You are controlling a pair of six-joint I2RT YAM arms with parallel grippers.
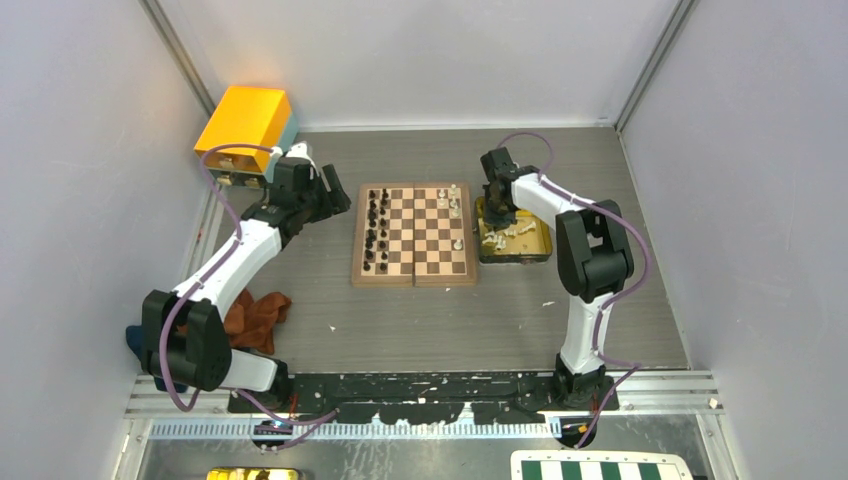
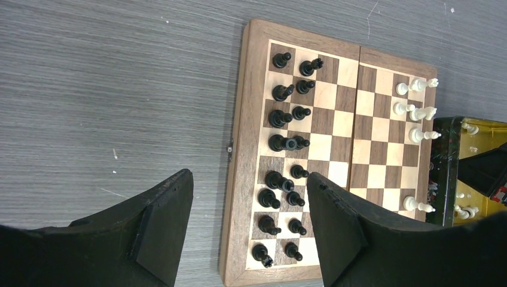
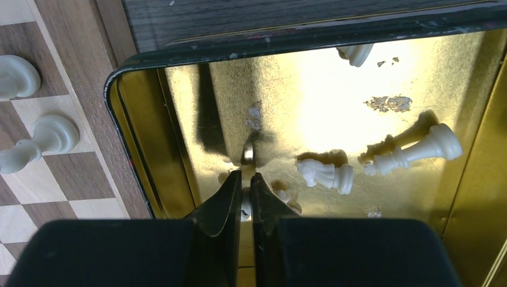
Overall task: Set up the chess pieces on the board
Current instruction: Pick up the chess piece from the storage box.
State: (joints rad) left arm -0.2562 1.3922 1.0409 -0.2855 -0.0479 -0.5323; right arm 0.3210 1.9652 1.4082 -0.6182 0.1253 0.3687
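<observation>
Right wrist only: right pincer [image 3: 246,177] clamped on white piece [image 3: 246,203] in gold tray [image 3: 143,155]. Left pincer [image 2: 248,179] apart left of board [image 2: 239,89].

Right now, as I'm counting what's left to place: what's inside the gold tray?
Several cream-white pieces lie on their sides in the gold tray; the right gripper pinches one. Its body covers the tray's near part.

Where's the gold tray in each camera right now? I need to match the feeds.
Top external: gold tray sits just right of the board, right of centre.
Left wrist: gold tray at the right edge, past the board's far side.
Right wrist: gold tray fills most of the frame, white pieces lying in it.
Shared landmark: the board's wooden frame beside the tray.
</observation>
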